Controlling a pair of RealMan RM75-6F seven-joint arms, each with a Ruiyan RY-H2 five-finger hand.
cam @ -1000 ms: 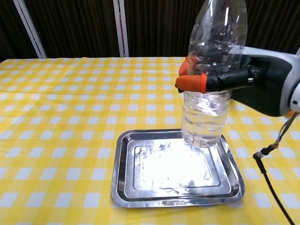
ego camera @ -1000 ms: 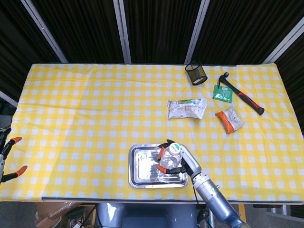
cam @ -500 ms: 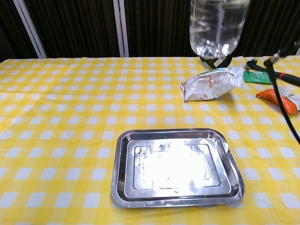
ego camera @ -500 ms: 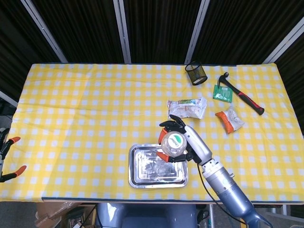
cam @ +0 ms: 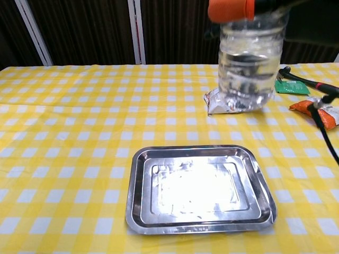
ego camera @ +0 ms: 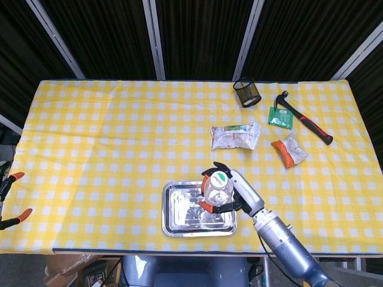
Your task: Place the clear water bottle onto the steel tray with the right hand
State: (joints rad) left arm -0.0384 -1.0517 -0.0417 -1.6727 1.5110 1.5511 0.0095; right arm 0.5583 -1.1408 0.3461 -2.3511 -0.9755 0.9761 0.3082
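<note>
1. The right hand grips the clear water bottle, its orange-tipped fingers wrapped round the bottle's body. In the chest view an orange fingertip and part of the black hand show at the top edge, clamped on the bottle.
2. The bottle is held upright in the air, its base clear of the steel tray. From the head view it sits over the right part of the tray; from the chest view its base hangs above and beyond the tray's far right corner.
3. The tray lies flat on the desk, which is covered by a yellow and white checked cloth, near the front edge.
4. The left hand shows only at the far left edge of the head view, well apart from the tray, with orange fingertips spread apart and nothing in them.
5. Beyond the tray lies a crumpled silvery packet, partly seen behind the bottle in the chest view.
6. To the right of it rests an orange snack bag.
7. A hammer with a red and black handle lies near the far right of the desk, just beside a small green packet.
8. A black mesh cup stands tilted near the far edge.
</note>
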